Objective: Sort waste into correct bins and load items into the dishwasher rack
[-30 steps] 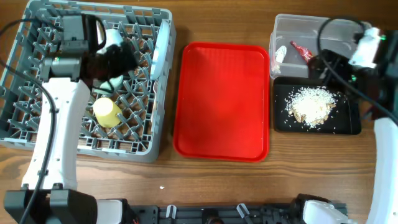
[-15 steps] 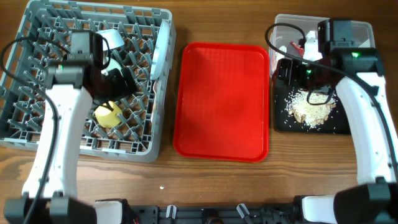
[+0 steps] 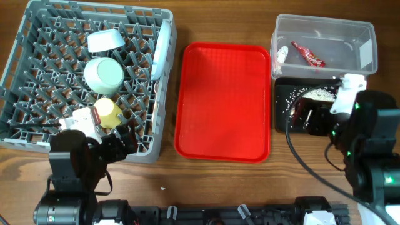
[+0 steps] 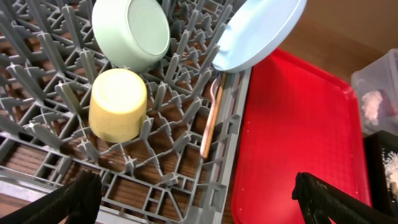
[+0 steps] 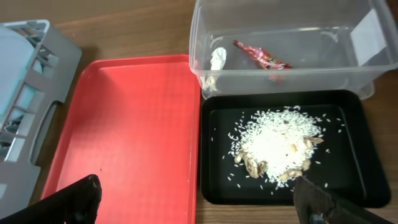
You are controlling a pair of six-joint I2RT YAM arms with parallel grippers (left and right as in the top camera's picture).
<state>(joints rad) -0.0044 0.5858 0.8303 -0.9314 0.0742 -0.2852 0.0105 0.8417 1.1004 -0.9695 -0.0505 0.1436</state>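
The grey dishwasher rack [image 3: 25, 94] holds a small white bowl [image 3: 105, 40], a pale green bowl [image 3: 104, 73] [image 4: 130, 31], a yellow cup [image 3: 107, 111] [image 4: 118, 104] and an upright white plate [image 3: 161, 53] [image 4: 258, 28]. I cannot make out the fork. The clear tub [image 3: 362, 37] [image 5: 373, 25] holds the red wrapper [image 3: 307, 54] [image 5: 260, 56] and the white scrap [image 3: 280, 56] [image 5: 217, 59]. Rice leftovers [image 5: 277, 140] lie in the black tray [image 3: 282, 122] [image 5: 214, 174]. My left gripper [image 3: 119, 140] [image 4: 199, 205] is open and empty over the rack's front right corner. My right gripper [image 3: 306, 115] [image 5: 196, 205] is open and empty over the black tray's near left.
The flat red tray [image 3: 224, 100] [image 4: 292, 137] [image 5: 124, 124] lies bare between the rack and the bins. A thin piece of cutlery lies in the rack below the plate. Wooden tabletop [image 3: 187, 181] runs along the front edge.
Both arms have pulled back toward the front of the table. The left arm has left the rack's middle, uncovering the bowls; the right arm has left the tub.
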